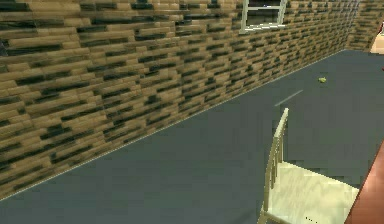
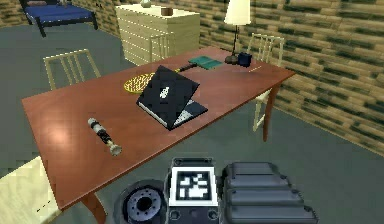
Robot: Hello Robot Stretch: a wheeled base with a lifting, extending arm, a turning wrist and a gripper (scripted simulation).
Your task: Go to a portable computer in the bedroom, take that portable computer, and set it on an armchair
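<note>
One black laptop (image 2: 172, 98), a thin hinged slab standing ajar, lies mid-way along the glossy reddish wooden table (image 2: 60, 115). My gripper (image 2: 143, 205) is a dark rounded lump below it; I cannot tell its fingers' state or any load.

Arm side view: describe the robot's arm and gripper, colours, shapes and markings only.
The arm is a dark, nearly black block with ribbed segments at the bottom edge. Left of it sits a white square tag with black marks in a dark frame. Further left, a dark rounded part with grey rings is probably the gripper's body.
</note>
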